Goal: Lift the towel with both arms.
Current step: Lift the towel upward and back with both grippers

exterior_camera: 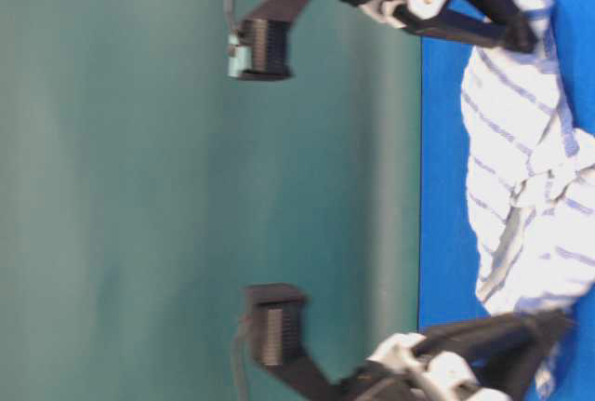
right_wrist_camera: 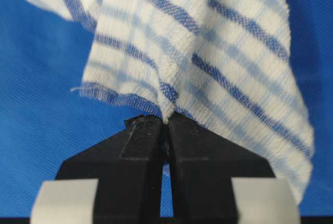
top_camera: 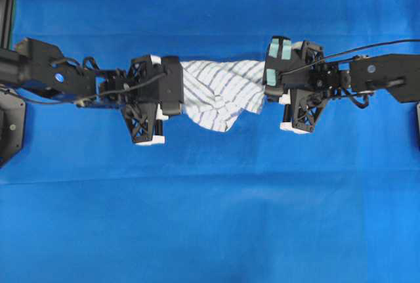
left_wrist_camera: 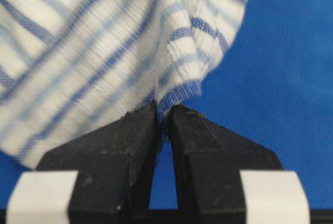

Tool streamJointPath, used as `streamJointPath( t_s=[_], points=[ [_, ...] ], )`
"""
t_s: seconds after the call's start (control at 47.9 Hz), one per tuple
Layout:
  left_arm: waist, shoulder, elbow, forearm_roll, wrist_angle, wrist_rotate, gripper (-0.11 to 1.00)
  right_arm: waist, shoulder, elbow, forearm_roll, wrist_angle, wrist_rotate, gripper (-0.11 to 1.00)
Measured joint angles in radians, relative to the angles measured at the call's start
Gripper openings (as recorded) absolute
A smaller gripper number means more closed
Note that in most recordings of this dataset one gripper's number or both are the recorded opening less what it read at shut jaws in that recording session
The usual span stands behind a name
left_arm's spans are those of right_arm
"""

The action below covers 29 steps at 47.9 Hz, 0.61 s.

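Note:
The white towel with blue stripes [top_camera: 220, 92] stretches slack and bunched between my two grippers over the blue table cloth [top_camera: 210, 217]. My left gripper [top_camera: 178, 91] is shut on its left edge. The left wrist view shows the jaws [left_wrist_camera: 162, 114] pinching a fold of the towel [left_wrist_camera: 104, 52]. My right gripper [top_camera: 266, 85] is shut on the right edge, and the right wrist view shows the tips [right_wrist_camera: 165, 120] closed on the towel's hem [right_wrist_camera: 208, 52]. In the table-level view the towel [exterior_camera: 521, 140] sags between the right gripper [exterior_camera: 522, 38] and the left gripper [exterior_camera: 556, 325]. I cannot tell whether its middle touches the cloth.
The blue table cloth covers the whole surface in the overhead view. A black base block [top_camera: 10, 125] sits at the far left edge. A green wall [exterior_camera: 186, 187] fills the background of the table-level view.

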Motion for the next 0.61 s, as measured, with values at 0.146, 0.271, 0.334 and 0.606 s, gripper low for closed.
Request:
streamJointPath(
  t_s=[0.146,0.271,0.334,0.606],
  points=[
    [0.017,-0.107,-0.003,0.0,0.067,0.002,0.05,0.0,-0.1,-0.014,0.0,0.041,0.002,0.01],
    [0.029,-0.198,-0.021,0.0,0.143,0.0,0.05,-0.002,-0.192,-0.041,0.0,0.098,0.003,0.01],
    [0.035,-0.245,-0.035,0.0,0.183,0.002,0.05,0.0,-0.235,-0.06,0.0,0.132,0.003,0.01],
    [0.071,-0.426,-0.144,0.0,0.379,0.003,0.05,0.0,-0.365,-0.184,0.0,0.305,-0.011,0.01]
  ],
)
